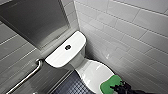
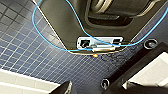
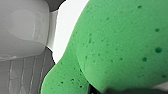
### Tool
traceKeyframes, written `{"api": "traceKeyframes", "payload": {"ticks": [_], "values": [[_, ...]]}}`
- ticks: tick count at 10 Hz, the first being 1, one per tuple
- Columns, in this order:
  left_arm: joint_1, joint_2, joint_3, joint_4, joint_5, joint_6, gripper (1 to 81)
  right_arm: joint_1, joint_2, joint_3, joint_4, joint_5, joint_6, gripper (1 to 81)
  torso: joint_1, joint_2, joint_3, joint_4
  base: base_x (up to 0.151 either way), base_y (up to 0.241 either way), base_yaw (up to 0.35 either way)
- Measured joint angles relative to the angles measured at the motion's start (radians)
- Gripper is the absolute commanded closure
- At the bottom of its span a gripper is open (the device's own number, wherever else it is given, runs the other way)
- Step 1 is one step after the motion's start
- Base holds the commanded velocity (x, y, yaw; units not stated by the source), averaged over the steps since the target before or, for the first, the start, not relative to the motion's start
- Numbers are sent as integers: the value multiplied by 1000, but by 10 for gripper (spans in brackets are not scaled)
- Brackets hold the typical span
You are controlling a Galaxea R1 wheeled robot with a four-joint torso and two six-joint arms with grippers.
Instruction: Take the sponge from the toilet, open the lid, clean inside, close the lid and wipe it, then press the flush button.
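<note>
The white toilet (image 1: 75, 58) stands in the corner with its lid (image 1: 96, 72) down over the bowl. A round dark flush button (image 1: 67, 47) sits in the flat tank top. The bright green sponge (image 1: 110, 84) rests on the near right part of the lid, and my right gripper (image 1: 119, 88) is shut on its near edge. In the right wrist view the sponge (image 3: 120, 42) looms large against the white lid (image 3: 67, 22). My left gripper (image 2: 97, 88) hangs open over the dark tiled floor (image 2: 37, 50), holding nothing.
A white tiled wall (image 1: 130, 37) runs close along the toilet's right side. A steel panel (image 1: 37, 20) and a metal grab bar (image 1: 27, 76) are on the left wall. Dark small floor tiles (image 1: 72, 87) lie left of the bowl. A blue cable (image 2: 50, 42) loops by the robot's base.
</note>
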Motion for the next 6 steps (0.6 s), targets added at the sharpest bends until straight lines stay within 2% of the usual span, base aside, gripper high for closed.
{"api": "traceKeyframes", "payload": {"ticks": [2, 3, 6], "values": [[0, 0, -1, 0, 0, 0, 10, 30, 76, -13, 31, 24, -3, 811, 0, 0, 0, 0, 0, 0, 0], [0, 0, -1, 0, 0, 0, 10, 50, 127, -61, 42, 35, -7, 811, 0, 0, 0, 0, 0, 0, 0], [0, -1, -1, 0, 0, 0, 10, 107, 295, -316, 63, 42, -19, 811, 0, 0, 0, 0, 0, 0, 0]]}}
